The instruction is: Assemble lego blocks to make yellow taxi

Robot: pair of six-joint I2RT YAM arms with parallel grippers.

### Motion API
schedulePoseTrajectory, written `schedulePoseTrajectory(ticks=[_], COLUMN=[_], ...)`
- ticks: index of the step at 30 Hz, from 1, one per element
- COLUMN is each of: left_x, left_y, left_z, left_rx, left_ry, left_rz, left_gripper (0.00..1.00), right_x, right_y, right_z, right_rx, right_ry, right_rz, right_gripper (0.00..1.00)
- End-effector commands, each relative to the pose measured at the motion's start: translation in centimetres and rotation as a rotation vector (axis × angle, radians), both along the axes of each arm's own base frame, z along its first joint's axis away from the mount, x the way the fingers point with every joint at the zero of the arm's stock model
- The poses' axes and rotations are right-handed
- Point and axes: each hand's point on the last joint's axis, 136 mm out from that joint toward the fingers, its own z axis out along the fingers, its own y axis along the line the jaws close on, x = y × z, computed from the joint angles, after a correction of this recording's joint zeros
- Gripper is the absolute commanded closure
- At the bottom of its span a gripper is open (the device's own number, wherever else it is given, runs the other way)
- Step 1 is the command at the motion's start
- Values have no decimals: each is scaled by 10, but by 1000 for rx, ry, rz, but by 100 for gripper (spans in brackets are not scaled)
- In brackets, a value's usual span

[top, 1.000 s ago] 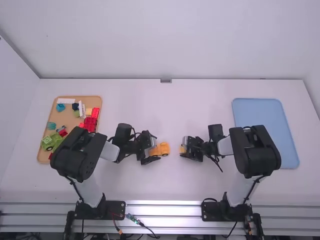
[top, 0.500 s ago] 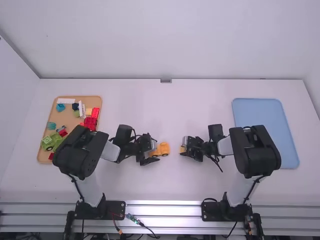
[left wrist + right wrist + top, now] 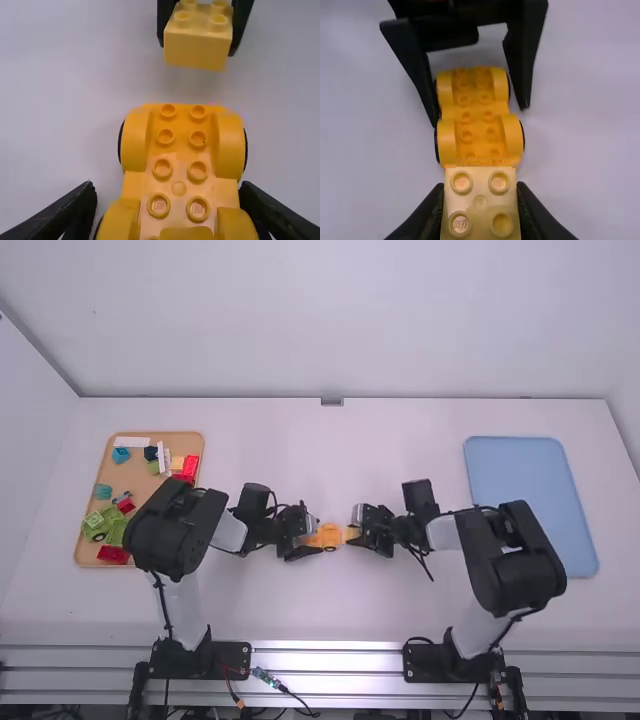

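The base, yellow and wheeled, lies a little below the middle of the high view, upright, with its studs turned up. At its right end the pale yellow block is held studs up, just beside or over that end; how high it is carried cannot be told. The two are not joined.

The base is straddled at its narrow waist by the jaws of the left gripper: parted slightly wider than the waist, one jaw close against it, the other a little off, so that it is steadied rather than clamped. The block is pinched between the nearly closed jaws of the right gripper, by its sides, so its underside is left free for pressing down.

The step in hand is judged to be the lining-up of block and studs. Room is limited by the raised wheel arches, and the waist is hemmed in by the left jaws; if the block is set down askew, the base could be pushed along the worktop.

At the left of the frame, coloured pieces are kept in the brown tray, its lower right part overhung by the left arm. The blue tray is placed at the right.
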Motion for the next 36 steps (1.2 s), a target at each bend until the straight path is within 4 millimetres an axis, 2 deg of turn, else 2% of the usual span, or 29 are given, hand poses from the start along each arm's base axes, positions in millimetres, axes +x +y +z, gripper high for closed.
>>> schedulePoseTrajectory(ticks=[1,3,7,16,25,36], left_x=[-2,-4,-6,-5,-7,-8], left_y=[2,2,3,2,2,3], left_z=[-9,-10,-11,-10,-11,-12], left_rx=[31,38,45,44,43,44], left_ry=[-22,-48,-64,-67,-59,-57], left_rz=[-17,-35,-49,-48,-51,-51], left_gripper=[28,30,48,47,47,47], right_x=[3,3,1,-8,5,3], right_y=[13,20,31,46,53,53], right_z=[15,18,23,16,0,-5], right_rx=[34,40,46,0,-34,-54], right_ry=[17,26,39,12,39,78], right_rz=[9,16,34,72,17,28], right_gripper=[82,84,84,86,89,89])
